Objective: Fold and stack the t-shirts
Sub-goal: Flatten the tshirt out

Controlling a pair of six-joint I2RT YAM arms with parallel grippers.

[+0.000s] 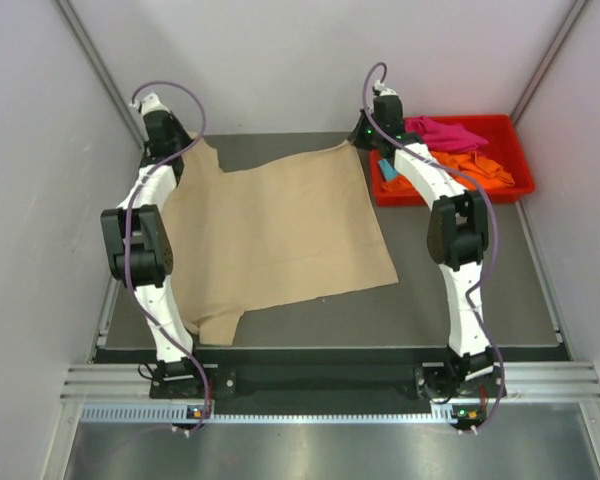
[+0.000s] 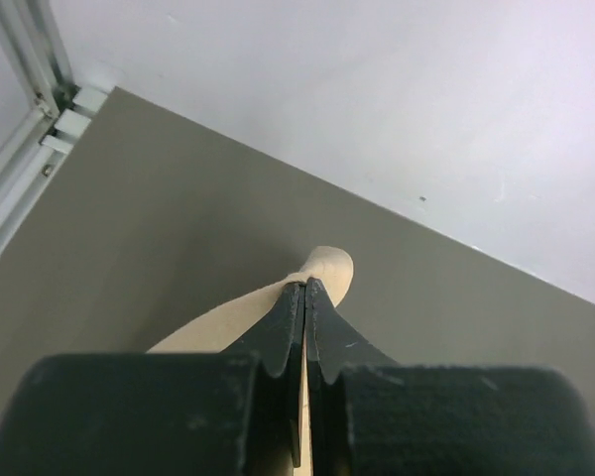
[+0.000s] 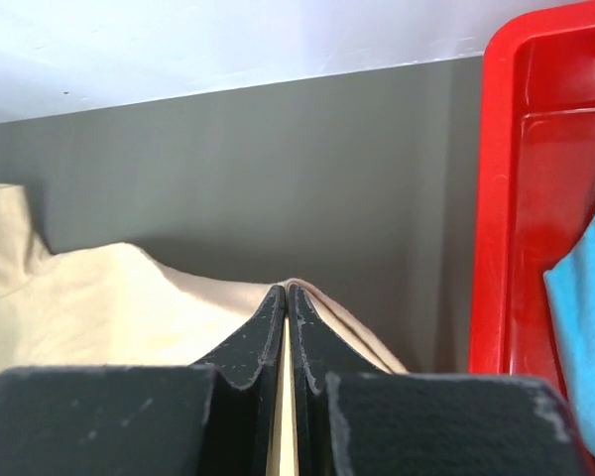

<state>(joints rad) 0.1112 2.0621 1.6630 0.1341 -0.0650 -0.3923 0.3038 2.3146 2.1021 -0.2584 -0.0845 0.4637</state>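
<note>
The beige t-shirt is held up by its far edge over the left and middle of the surface. The left end effector is clamped tight on the cloth by the far-left corner. The right end effector is pinched closed on the shirt's far edge, just beside the red tray. The magenta shirt, orange shirt and teal shirt sit heaped in that tray at the far-right corner. The cloth looks light and floppy, so it'll probably sag and drag. Gripping both far corners seems sane for folding.
</note>
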